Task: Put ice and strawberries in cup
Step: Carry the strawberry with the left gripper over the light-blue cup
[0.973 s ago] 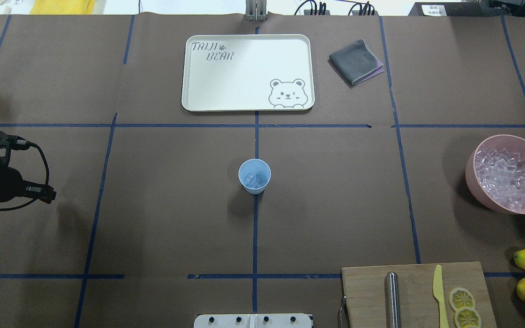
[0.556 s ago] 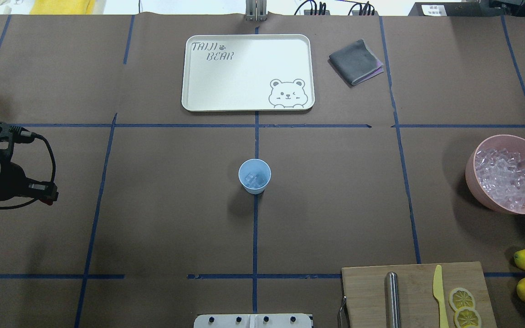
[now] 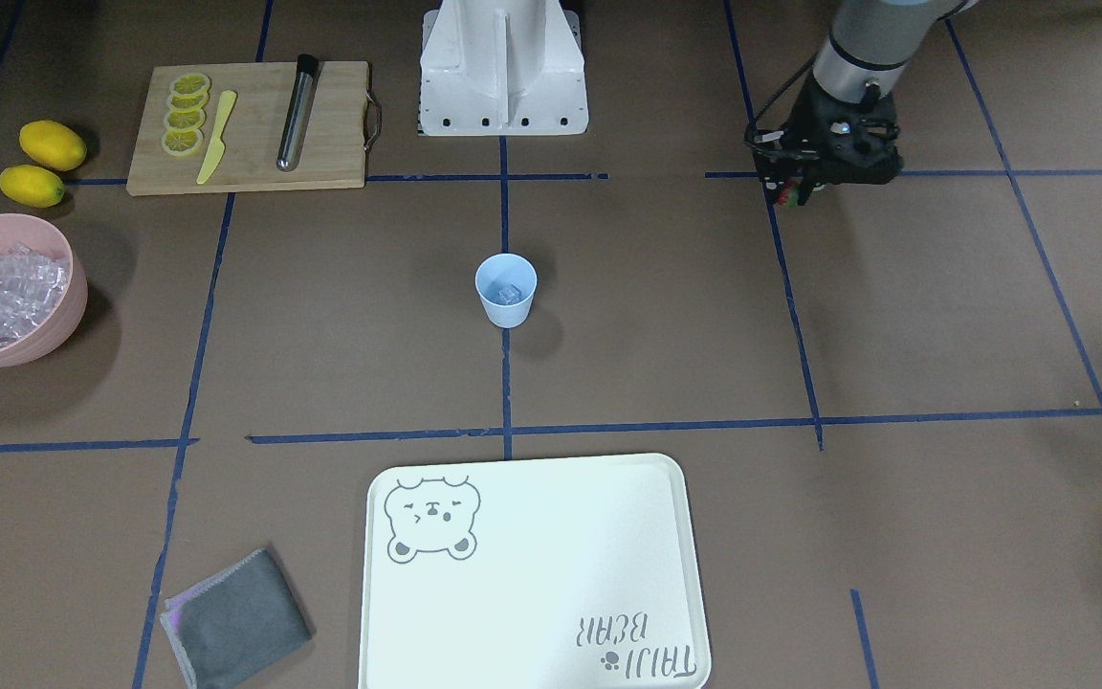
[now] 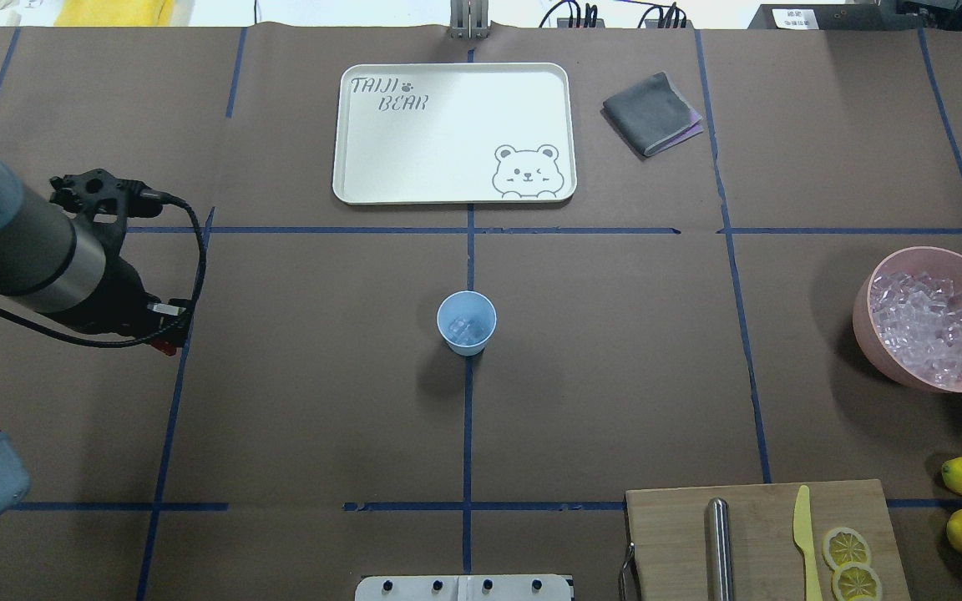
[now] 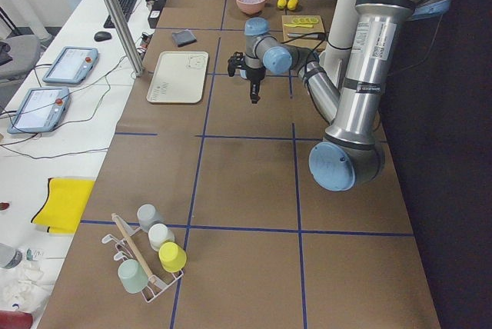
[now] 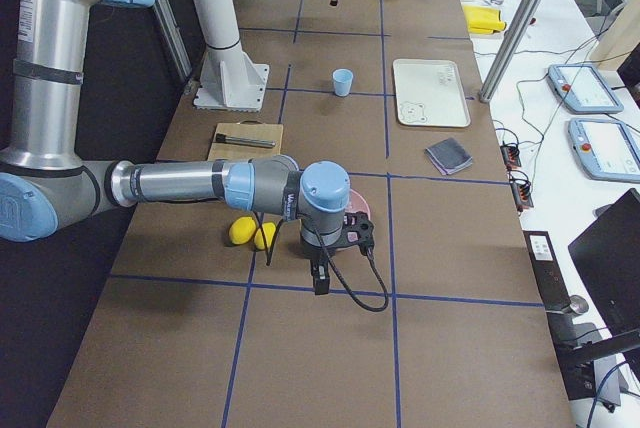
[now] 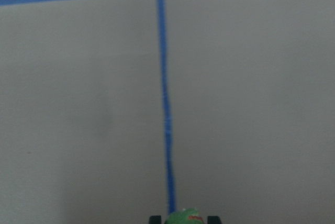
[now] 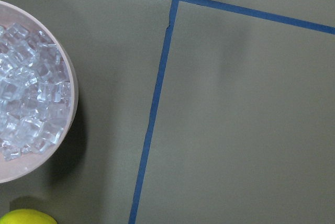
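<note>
Overhead exterior: the left gripper (image 4: 165,340), pinching the little red strawberry (image 7: 182,217) with its green top, has come further in from the left edge. The blue cup (image 4: 466,322) stands in the middle of the table (image 4: 615,376), well to its right. Clear ice (image 4: 466,330) is already inside, so the strawberry probably goes in next.

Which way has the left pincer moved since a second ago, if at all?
Yes. In the overhead view the left pincer, gripping the strawberry, moved right toward the pale-blue cup.

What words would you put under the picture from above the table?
The left hand holds a strawberry, well left of the blue cup with ice in it.
</note>
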Robot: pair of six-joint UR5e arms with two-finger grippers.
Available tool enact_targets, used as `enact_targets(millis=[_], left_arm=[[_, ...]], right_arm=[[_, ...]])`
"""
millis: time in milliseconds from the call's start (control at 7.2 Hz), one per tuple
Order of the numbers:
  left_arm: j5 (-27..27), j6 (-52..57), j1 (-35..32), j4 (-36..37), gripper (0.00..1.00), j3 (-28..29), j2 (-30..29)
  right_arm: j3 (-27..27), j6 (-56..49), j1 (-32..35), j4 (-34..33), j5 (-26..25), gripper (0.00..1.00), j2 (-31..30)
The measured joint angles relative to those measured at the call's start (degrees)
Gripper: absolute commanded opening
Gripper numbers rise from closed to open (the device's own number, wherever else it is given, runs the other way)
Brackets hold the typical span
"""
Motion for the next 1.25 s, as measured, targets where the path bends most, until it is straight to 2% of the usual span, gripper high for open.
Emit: enact_targets(millis=[417, 973, 1251], left_arm=[[0.5, -5.2, 3.8, 4.0, 0.0, 6.3, -13.2], [5.9, -11.9, 8.6, 4.0, 0.0, 22.3, -30.8], [7.9, -13.5, 10.2, 2.9, 0.01, 29.5, -36.3]], right_arm=[[0.0, 0.1, 0.0, 0.0, 0.0, 1.0, 0.1], [0.1, 0.1, 0.0, 0.0, 0.0, 1.0, 0.1], [0.1, 0.2, 0.0, 0.0, 0.0, 1.0, 0.2]])
